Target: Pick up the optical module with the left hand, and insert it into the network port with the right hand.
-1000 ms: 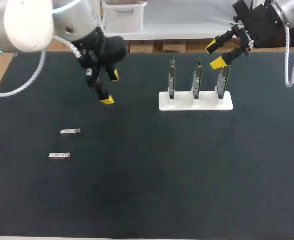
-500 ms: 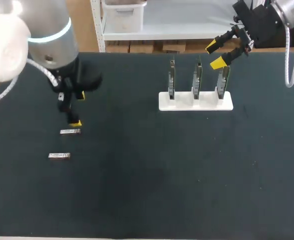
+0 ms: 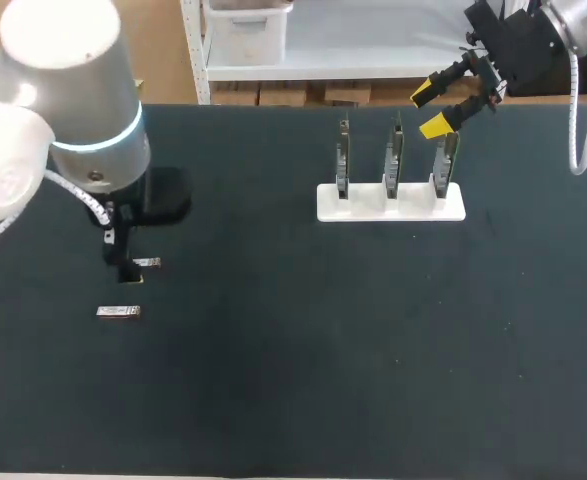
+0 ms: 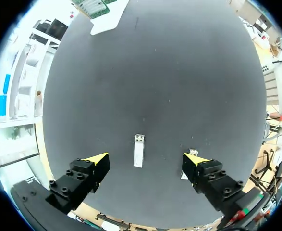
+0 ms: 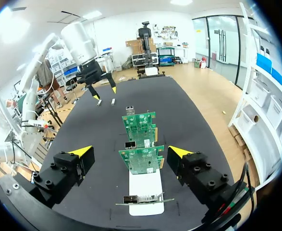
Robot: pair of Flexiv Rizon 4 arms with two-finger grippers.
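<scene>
Dark table (image 3: 373, 350) w/ two arms. Right gripper (image 3: 429, 110) hangs over the right end of the white stand (image 3: 391, 203), fingers wide, nothing held. Left gripper (image 4: 145, 160) is low over the table's left side, fingers also wide. Stand carries three upright green cards (image 3: 392, 155), a metal network port (image 5: 129, 110) on the far one. Smallest items, flat on the table: optical module (image 4: 139, 151) between the left fingers, untouched; second module (image 3: 118, 312) just beside it.

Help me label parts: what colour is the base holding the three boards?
White. The base shows best in the head view.
</scene>
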